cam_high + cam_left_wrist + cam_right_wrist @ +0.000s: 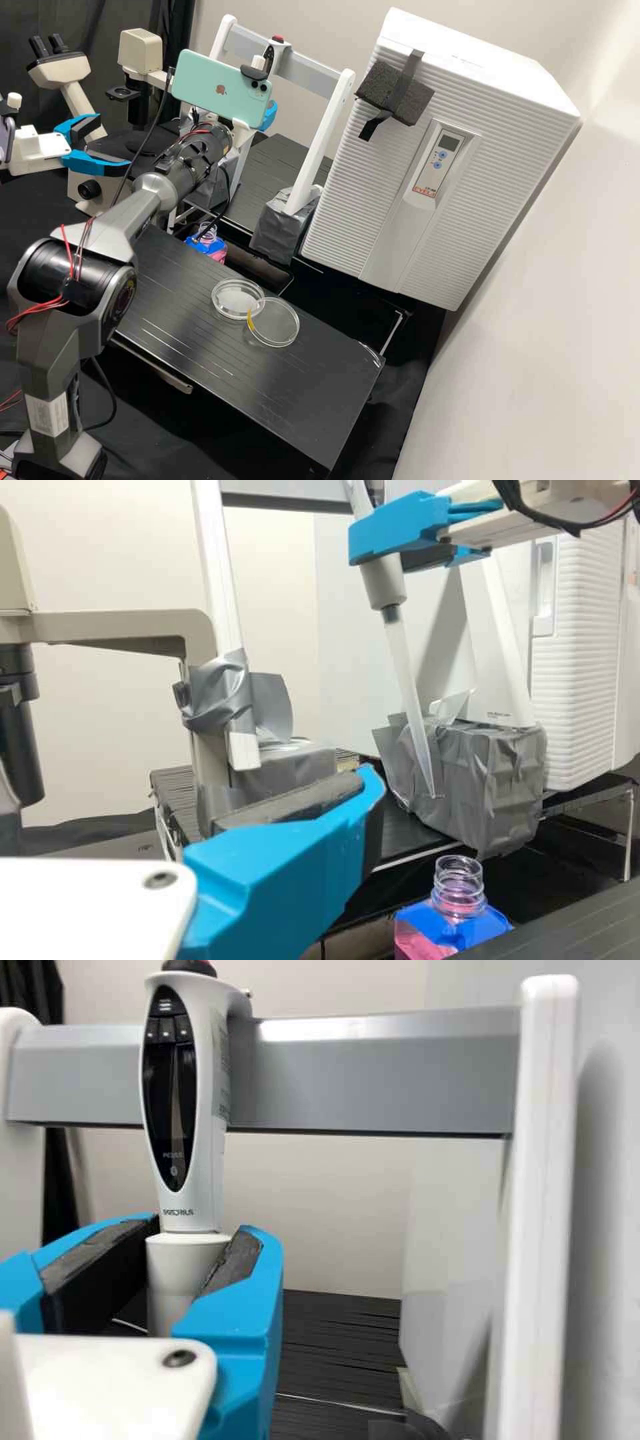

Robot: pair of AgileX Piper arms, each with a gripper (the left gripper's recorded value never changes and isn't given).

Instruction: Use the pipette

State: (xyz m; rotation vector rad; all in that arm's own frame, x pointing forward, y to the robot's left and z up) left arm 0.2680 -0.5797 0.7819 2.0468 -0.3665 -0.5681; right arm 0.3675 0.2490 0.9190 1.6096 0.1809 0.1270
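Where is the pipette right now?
The pipette sits in the right gripper, in front of the stand's grey crossbar, its tip hanging above the open bottle of pink liquid.

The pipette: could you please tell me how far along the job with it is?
Done: the right gripper is shut on the pipette. In hand: its tip hangs higher than the open bottle of pink liquid, not in it. Left: drawing liquid and dispensing, probably into the petri dishes. The left gripper is open, empty.

Lab: microscope [67,80] at 10 o'clock, pipette [185,1110] at 12, petri dishes [257,310] centre, benchtop instrument [467,167] at 2.
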